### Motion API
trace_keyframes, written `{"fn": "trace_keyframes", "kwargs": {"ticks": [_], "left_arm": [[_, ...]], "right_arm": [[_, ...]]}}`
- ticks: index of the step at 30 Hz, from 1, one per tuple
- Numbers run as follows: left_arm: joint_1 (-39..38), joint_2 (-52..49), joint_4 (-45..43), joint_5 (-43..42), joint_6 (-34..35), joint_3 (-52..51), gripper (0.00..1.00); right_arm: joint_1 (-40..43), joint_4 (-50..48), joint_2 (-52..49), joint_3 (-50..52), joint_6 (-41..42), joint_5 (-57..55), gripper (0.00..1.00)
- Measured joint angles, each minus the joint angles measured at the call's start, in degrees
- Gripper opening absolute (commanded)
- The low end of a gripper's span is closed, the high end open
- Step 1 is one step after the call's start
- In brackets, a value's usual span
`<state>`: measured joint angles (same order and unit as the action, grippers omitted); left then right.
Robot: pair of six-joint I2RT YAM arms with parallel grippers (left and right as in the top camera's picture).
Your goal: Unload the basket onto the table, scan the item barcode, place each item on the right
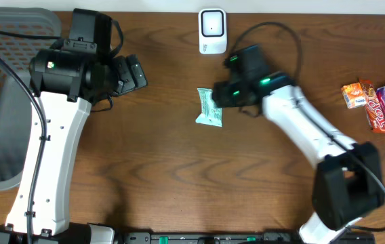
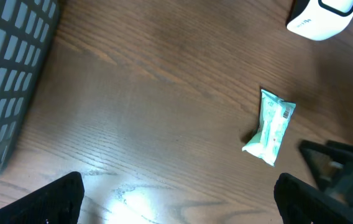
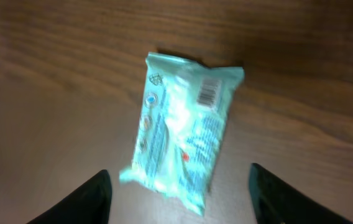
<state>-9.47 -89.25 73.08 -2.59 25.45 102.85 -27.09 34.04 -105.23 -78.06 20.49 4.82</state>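
Five entries logged, left to right. Found at far left: grey mesh basket (image 1: 3,102), over the wooden table (image 1: 165,169) edge. Found near it: left gripper (image 2: 176,190), jaws spread wide, holding nothing. Found top centre: white scanner (image 1: 212,30). Found below scanner: mint-green packet (image 3: 183,134), flat, barcode up, below parted fingers (image 3: 96,199) of right gripper (image 3: 179,171), ungripped. Found far right: snack packets (image 1: 375,102), clustered.
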Motion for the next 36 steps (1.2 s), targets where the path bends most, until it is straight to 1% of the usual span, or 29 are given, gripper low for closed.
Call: {"fn": "trace_keyframes", "kwargs": {"ticks": [4, 10, 12, 15, 16, 19, 24, 25, 27, 28, 30, 34, 36], "left_arm": [[0.0, 0.0, 0.0, 0.0, 0.0, 0.0, 0.98], [0.0, 0.0, 0.0, 0.0, 0.0, 0.0, 0.98], [0.0, 0.0, 0.0, 0.0, 0.0, 0.0, 0.98], [0.0, 0.0, 0.0, 0.0, 0.0, 0.0, 0.98], [0.0, 0.0, 0.0, 0.0, 0.0, 0.0, 0.98], [0.0, 0.0, 0.0, 0.0, 0.0, 0.0, 0.98], [0.0, 0.0, 0.0, 0.0, 0.0, 0.0, 0.98], [0.0, 0.0, 0.0, 0.0, 0.0, 0.0, 0.98], [0.0, 0.0, 0.0, 0.0, 0.0, 0.0, 0.98], [0.0, 0.0, 0.0, 0.0, 0.0, 0.0, 0.98], [0.0, 0.0, 0.0, 0.0, 0.0, 0.0, 0.98], [0.0, 0.0, 0.0, 0.0, 0.0, 0.0, 0.98], [0.0, 0.0, 0.0, 0.0, 0.0, 0.0, 0.98]], "right_arm": [[-6.29, -4.35, -3.78, 0.0, 2.54, -10.08, 0.7], [-11.37, -7.78, -9.22, 0.11, 4.11, -18.78, 0.65], [-11.91, -7.78, -9.68, 0.17, 4.5, -21.31, 0.61], [-12.31, -7.72, -9.73, 0.17, 4.79, -25.62, 0.6], [-12.33, -7.45, -9.88, 0.17, 4.79, -26.97, 0.57], [-12.31, -6.36, -11.1, 0.17, 4.72, -28.81, 0.44], [-12.33, -4.98, -14.29, 0.17, 5.14, -30.36, 0.44], [-12.48, -4.96, -14.43, 0.15, 5.14, -30.67, 0.4], [-12.48, -4.46, -14.43, 0.09, 5.18, -30.82, 0.25], [-12.48, -4.02, -14.43, 0.02, 5.64, -31.01, 0.15], [-12.48, -3.41, -14.4, -0.31, 6.4, -31.23, 0.01], [-11.69, -2.47, -13.86, -0.96, 6.97, -28.65, 0.01], [-10.38, -2.45, -13.11, -0.96, 6.97, -24.87, 0.01]]}}
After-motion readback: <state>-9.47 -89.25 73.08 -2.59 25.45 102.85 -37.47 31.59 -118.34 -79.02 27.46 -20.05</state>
